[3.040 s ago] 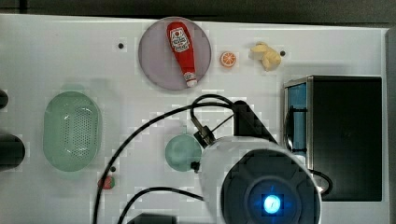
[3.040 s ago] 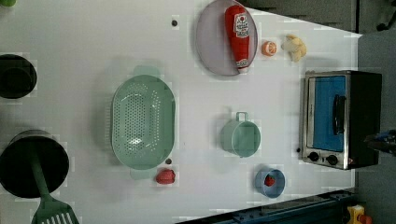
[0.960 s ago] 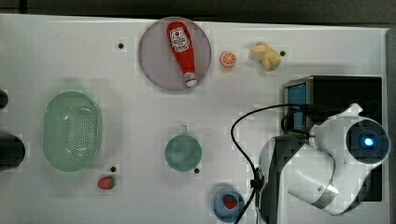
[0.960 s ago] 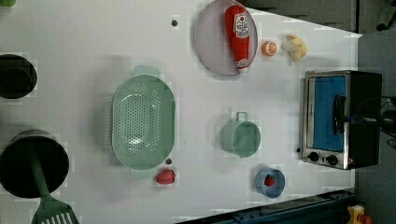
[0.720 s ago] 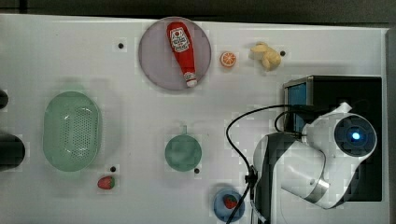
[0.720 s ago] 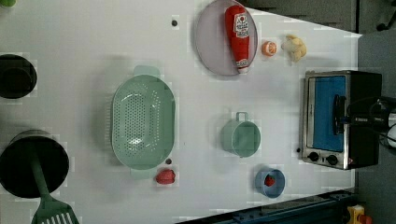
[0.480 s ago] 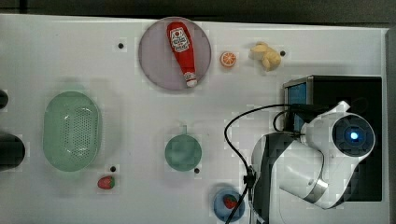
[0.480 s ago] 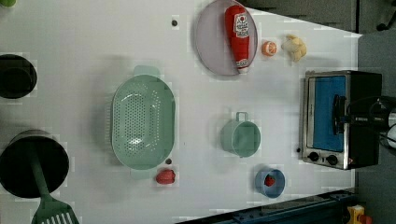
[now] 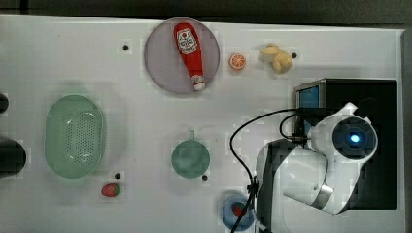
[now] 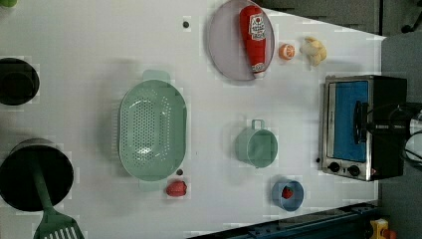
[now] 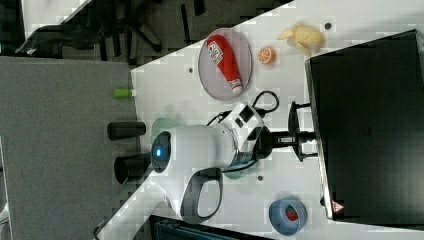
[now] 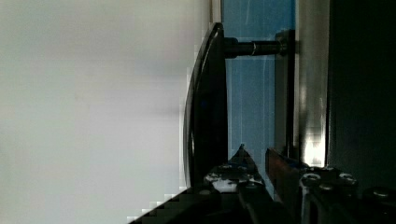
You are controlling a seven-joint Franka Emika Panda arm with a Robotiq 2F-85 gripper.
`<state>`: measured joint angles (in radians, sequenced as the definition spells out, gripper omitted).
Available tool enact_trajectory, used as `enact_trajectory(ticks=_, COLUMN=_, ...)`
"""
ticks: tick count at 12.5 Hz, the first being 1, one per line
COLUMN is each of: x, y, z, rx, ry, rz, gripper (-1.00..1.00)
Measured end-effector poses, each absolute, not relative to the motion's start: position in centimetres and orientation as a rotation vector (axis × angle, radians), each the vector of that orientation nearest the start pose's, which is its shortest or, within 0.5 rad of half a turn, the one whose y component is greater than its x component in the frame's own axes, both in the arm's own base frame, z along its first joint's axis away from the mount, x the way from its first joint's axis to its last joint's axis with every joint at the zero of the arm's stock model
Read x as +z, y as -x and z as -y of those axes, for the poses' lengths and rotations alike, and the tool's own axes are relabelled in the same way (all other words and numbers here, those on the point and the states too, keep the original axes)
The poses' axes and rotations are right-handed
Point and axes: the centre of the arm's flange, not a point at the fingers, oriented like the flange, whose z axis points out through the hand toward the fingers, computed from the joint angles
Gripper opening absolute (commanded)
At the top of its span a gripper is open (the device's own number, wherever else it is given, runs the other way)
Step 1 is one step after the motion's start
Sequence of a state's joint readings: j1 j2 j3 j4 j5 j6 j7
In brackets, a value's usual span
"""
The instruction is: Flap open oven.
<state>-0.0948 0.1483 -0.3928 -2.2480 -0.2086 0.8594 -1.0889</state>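
Observation:
The oven (image 10: 383, 94) stands at the left view's right edge, a black box with a silver frame, two knobs and a blue glass door (image 10: 346, 119) that is shut. Its dark bar handle (image 10: 357, 122) runs across the glass. My gripper (image 11: 302, 140) reaches nearly straight down from the arm to that handle (image 11: 292, 120). In the wrist view the gripper (image 12: 260, 163) is open by a narrow gap with blue glass showing between the fingers. The handle (image 12: 208, 107) lies just beside one finger (image 12: 240, 165), not between the two. The arm (image 9: 316, 170) covers most of the oven (image 9: 350, 92) in the top view.
A blue bowl (image 9: 236, 212) sits near the arm's base, and a green cup (image 9: 190, 158) stands mid-table. A plate (image 9: 160, 63) with a ketchup bottle, an orange slice (image 9: 237, 61) and a yellow toy (image 9: 277, 58) lie by the far edge. A green colander (image 9: 75, 137) and a strawberry (image 9: 110, 190) are further off.
The arm swung from mid-table to over the oven's front. In the last second it only edged slightly along the door. The door has stayed shut.

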Motion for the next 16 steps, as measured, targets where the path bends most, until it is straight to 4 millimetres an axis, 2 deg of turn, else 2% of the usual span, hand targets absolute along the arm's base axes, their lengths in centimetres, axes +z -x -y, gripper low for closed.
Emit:
enact_trajectory(ticks=4, x=29.9, y=-48.7, z=21.7, rx=0.133, ry=3.411, rz=0.028, gripper=-0.65)
enact_trajectory(ticks=8, x=27.6, y=-49.5, z=16.0, rx=0.184, ry=3.519, rz=0.169, gripper=-0.65)
enact_trajectory(ticks=11, x=24.3, y=-50.1, z=11.0, rx=0.210, ry=3.610, rz=0.252, gripper=-0.65)
enact_trajectory(ticks=13, x=21.0, y=-50.1, z=7.7, rx=0.209, ry=3.682, rz=0.293, gripper=-0.65)
enact_trajectory(ticks=16, x=15.9, y=-48.8, z=3.3, rx=0.175, ry=3.783, rz=0.327, gripper=-0.65)
